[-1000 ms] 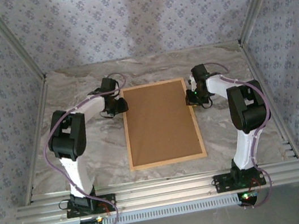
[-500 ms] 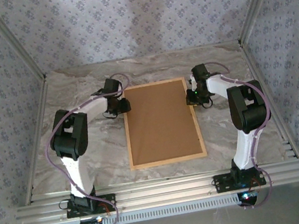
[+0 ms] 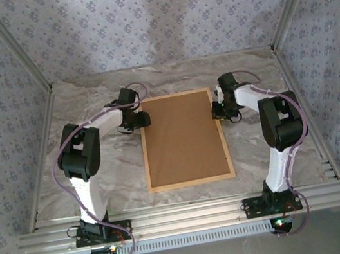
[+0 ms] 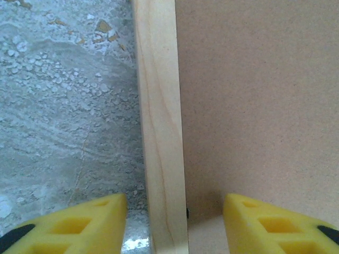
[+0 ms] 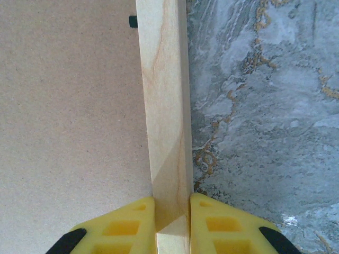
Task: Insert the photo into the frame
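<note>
Taking 12 o'clock as the far wall: the frame lies flat mid-desk, back side up, long axis running 12 to 6. A brown backing board fills it rail to rail. Whether the photo sits under that board I can't tell; if it's there, it's covered.

Both arms are at the far half of the frame, opp. each other. The right end effector is clamped on the 3 o'clock rail, w/ a yellow pad tight against each side of the wood. The left end effector straddles the 9 o'clock rail w/ its fingers well apart. One is over bare desk on the outer side, the other over the board on the inner side. Neither touches the wood, and there's a gap on both sides.

The relation that counts, imo: the rail runs straight btw. the left pads, parallel to them, and the frame's body lies to 3 o'clock of that end effector. The left looks able to lift straight off w/o dragging anything. A sideways pull twd 9 would prob. catch the inner pad on the rail. The right arm is the one w/ hold of the frame, so any steadying or shifting falls to it. Task looks close to finished; prob. more than the release remains.
</note>
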Robot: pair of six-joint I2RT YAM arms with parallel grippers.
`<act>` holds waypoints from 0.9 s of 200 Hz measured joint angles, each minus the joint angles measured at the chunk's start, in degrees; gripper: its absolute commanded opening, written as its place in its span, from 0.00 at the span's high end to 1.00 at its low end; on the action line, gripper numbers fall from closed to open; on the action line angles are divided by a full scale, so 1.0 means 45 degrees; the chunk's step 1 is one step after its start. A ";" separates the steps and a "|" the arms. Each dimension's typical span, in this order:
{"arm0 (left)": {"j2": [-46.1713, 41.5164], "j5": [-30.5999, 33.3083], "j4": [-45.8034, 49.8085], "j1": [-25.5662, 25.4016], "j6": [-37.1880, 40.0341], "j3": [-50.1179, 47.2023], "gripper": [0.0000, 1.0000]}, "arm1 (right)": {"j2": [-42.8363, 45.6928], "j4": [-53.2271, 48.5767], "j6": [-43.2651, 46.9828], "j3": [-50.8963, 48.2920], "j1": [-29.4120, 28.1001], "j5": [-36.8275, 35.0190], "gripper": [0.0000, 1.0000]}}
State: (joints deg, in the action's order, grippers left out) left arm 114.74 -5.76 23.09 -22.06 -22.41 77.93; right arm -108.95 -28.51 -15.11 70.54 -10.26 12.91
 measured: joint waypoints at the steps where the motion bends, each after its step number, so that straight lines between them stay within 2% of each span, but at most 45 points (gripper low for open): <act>1: -0.0010 0.0000 0.0000 0.0010 0.0005 0.0000 0.46 | 0.0000 0.0000 0.0000 0.0000 0.0000 0.0000 0.81; 34: -0.0471 -0.0092 0.0034 0.0408 -0.0024 0.0000 0.47 | 0.0000 0.0000 0.0034 0.0000 0.0000 0.0000 0.81; 102: -0.0928 -0.0568 -0.0049 0.0651 -0.0155 -0.0029 0.66 | -0.0005 0.0000 0.0044 0.0000 0.0000 -0.0005 0.81; 180: -0.0583 -0.0724 0.0165 0.0466 -0.0117 -0.0029 0.69 | -0.0005 0.0000 0.0044 0.0000 0.0000 0.0000 0.81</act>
State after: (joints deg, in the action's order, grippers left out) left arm 112.12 -9.02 23.83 -19.97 -22.94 77.80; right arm -108.97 -28.51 -14.92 70.54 -10.26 12.91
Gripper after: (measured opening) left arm 0.313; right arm 0.196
